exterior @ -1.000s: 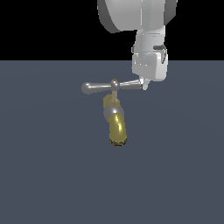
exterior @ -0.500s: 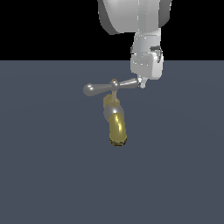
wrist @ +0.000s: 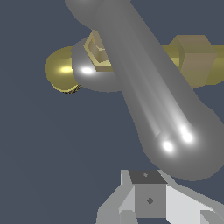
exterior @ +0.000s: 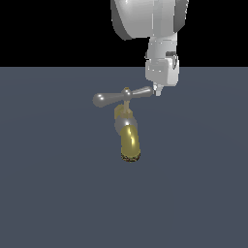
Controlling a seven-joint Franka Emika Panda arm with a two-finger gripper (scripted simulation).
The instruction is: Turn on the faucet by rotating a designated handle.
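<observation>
My claw (exterior: 157, 91), opening not discernible, sat against the handle (exterior: 122, 96) end bulb on the faucet (exterior: 127, 131); a shallow push risked slipping off the rounded tip.

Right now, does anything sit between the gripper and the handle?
Nothing visible does. The gripper is right at the end of the handle on the exterior view's right, with no other object between them. The wrist view shows that bulb just ahead of the gripper; whether they touch, I cannot tell.
</observation>
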